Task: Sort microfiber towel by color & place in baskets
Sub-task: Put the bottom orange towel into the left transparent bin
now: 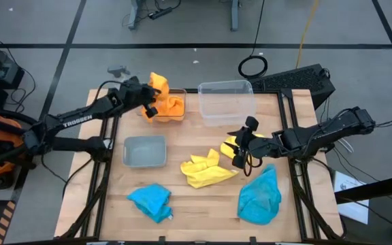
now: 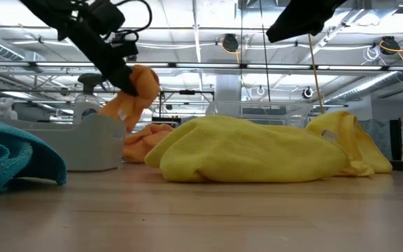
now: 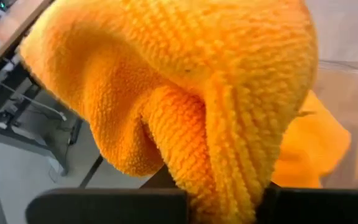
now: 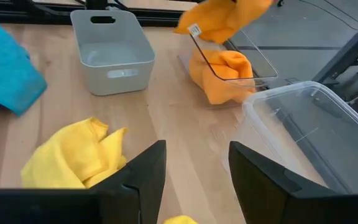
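My left gripper (image 1: 148,99) is shut on an orange towel (image 1: 159,84), held above the far-left clear basket (image 1: 184,102). A second orange towel (image 4: 222,74) lies in that basket. My right gripper (image 4: 197,155) stands open with nothing between its fingers, above a small yellow towel (image 1: 229,144). A larger yellow towel (image 1: 206,170) lies crumpled on the table's middle. Two blue towels (image 1: 152,201) (image 1: 260,196) lie near the front edge. A grey basket (image 1: 145,151) and a large clear basket (image 1: 226,102) both stand with nothing in them. My left gripper pinches a bunched fold of the orange towel (image 3: 229,186) between its two fingers, coming slanting down from the table's left. The towel is lifted clear and bulges slack out past the fingers (image 2: 135,94), over the basket with the other orange towel.
A dark box-like case sits past the table's far right corner. A white spray bottle (image 2: 86,101) shows behind the grey basket in the low view. Bare wood lies between the grey basket and the yellow towels.
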